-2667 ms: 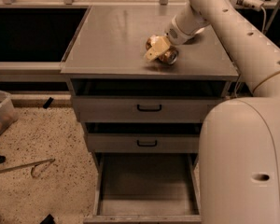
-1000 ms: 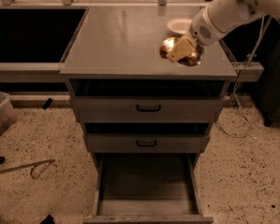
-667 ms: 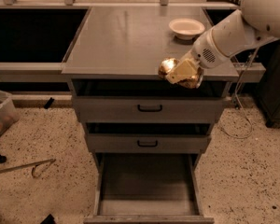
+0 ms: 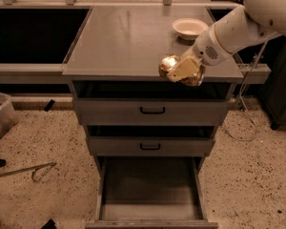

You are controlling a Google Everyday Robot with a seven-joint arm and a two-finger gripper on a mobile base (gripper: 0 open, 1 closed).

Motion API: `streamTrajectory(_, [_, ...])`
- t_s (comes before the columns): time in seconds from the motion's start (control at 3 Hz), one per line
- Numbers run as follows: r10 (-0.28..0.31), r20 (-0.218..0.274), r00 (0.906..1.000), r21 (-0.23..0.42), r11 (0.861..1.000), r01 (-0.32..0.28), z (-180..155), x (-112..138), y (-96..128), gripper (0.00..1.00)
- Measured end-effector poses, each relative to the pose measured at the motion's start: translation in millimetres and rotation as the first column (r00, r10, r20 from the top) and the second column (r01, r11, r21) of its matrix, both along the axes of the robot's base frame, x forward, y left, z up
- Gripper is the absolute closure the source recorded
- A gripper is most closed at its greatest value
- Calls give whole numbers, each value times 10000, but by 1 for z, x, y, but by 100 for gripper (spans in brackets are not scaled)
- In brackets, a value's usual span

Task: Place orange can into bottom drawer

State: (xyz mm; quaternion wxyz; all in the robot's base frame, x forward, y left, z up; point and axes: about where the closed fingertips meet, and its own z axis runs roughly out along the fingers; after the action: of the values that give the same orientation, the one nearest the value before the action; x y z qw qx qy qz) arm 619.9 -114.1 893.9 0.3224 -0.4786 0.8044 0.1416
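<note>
My gripper (image 4: 183,70) is shut on the orange can (image 4: 169,65), a shiny orange-gold can, and holds it in the air over the front edge of the grey cabinet top (image 4: 128,37). The can sticks out on both sides of the cream fingers (image 4: 181,68). The white arm reaches in from the upper right. The bottom drawer (image 4: 150,190) is pulled open far below, a plain grey tray with a bare flat floor. The gripper is well above it.
A cream round bowl (image 4: 189,27) sits on the cabinet top at the back right. Two shallower drawers with black handles (image 4: 152,110) (image 4: 150,147) stand slightly open above the bottom one. A bin (image 4: 0,118) and a rod (image 4: 19,171) lie on the speckled floor at left.
The gripper has lifted the can off the cabinet top near the bowl and carried it forward to the front edge. The arm has swung away to the upper right.
</note>
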Motion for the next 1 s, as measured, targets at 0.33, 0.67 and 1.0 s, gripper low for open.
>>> streamTrajectory(0.33, [427,204,9989,434,9981,-436,-7,-19,4,100])
streamTrajectory(0.67, [628,-355,9974,1198,9911,-582,-66,-50,-5,100])
streamTrajectory(1.0, [606,-948,9936,1781,9831,-430,-120,-73,-16,100])
